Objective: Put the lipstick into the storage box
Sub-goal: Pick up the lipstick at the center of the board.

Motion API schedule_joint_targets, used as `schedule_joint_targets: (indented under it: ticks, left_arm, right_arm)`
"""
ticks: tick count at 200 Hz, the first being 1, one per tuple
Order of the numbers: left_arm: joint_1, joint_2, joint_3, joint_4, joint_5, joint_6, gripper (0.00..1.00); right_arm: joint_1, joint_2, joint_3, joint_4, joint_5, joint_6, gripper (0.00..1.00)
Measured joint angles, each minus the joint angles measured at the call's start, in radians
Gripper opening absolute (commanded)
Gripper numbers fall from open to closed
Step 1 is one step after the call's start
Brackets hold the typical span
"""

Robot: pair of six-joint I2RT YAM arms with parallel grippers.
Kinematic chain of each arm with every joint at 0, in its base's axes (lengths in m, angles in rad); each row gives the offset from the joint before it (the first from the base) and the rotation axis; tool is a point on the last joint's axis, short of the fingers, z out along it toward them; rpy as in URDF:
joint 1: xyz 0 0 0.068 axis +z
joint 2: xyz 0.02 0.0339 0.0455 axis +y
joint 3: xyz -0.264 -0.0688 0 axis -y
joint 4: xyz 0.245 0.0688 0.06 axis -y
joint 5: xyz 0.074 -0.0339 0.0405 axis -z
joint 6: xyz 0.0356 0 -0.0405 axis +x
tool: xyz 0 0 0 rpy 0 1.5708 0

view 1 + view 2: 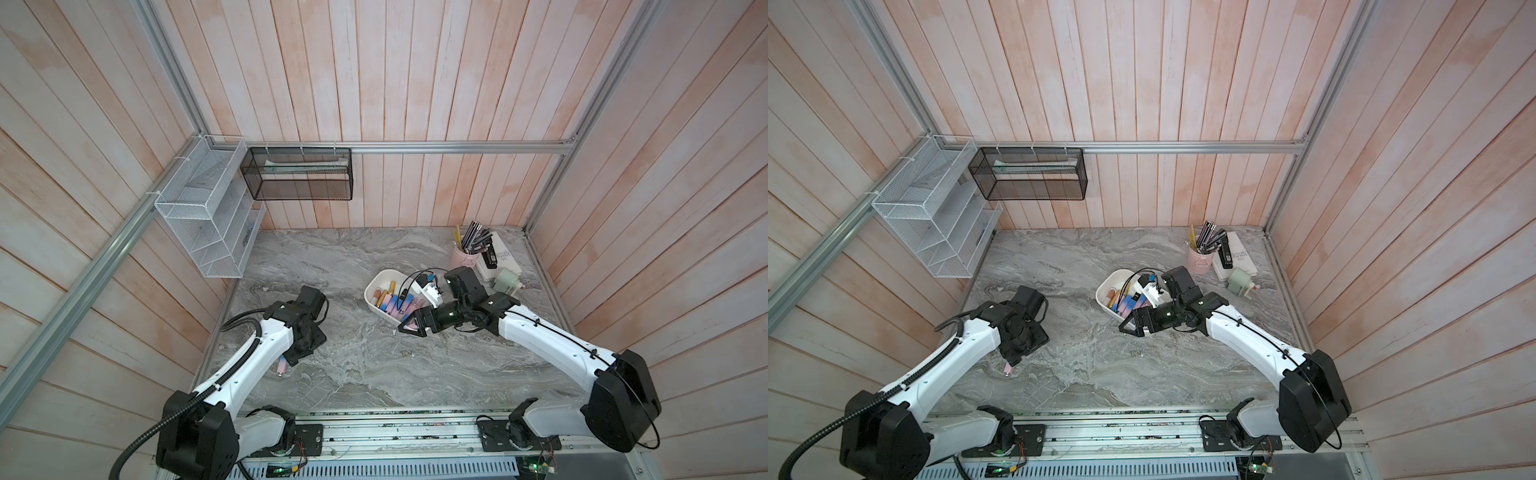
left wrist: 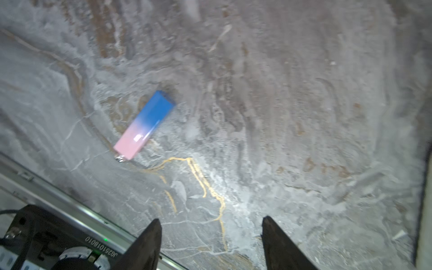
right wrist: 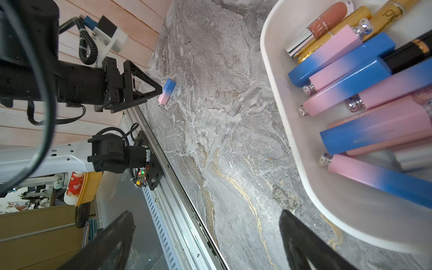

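Note:
A pink-to-blue lipstick (image 2: pixel 144 125) lies flat on the marble table, seen in both top views (image 1: pixel 281 368) (image 1: pixel 1008 369) just below my left gripper (image 1: pixel 296 354). In the left wrist view the left gripper (image 2: pixel 210 219) is open and empty, with the lipstick lying ahead of its fingers and off to one side. The white storage box (image 1: pixel 384 276) (image 3: pixel 275 77) holds several lipsticks and gloss tubes. Beside the box's near end, my right gripper (image 1: pixel 405 329) (image 3: pixel 205 212) is open and empty.
A pink pen cup (image 1: pixel 463 257), a white book (image 1: pixel 505 253) and a small pale green device (image 1: pixel 507 280) stand at the back right. A white wire rack (image 1: pixel 203 212) and a black mesh basket (image 1: pixel 299 174) hang on the walls. A metal rail (image 1: pixel 395 432) runs along the table's front.

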Motion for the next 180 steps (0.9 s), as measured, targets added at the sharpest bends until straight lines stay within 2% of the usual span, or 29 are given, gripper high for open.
schedule_joint_targets:
  ticks: [29,96,180]
  left_arm:
    - [0.074,-0.020,-0.059,-0.017,-0.042,-0.017,0.81]
    - [0.236,0.054,-0.084,0.034,-0.074,0.037,0.82]
    - [0.261,0.227,-0.116,0.197,-0.032,0.128,0.72]
  right_arm:
    - [0.000,0.018,0.000,0.019,-0.015,0.000,0.98]
    - [-0.017,0.020,0.000,0.036,-0.041,-0.006,0.98]
    - [-0.110,0.019,-0.021,0.056,-0.070,-0.011,0.98]
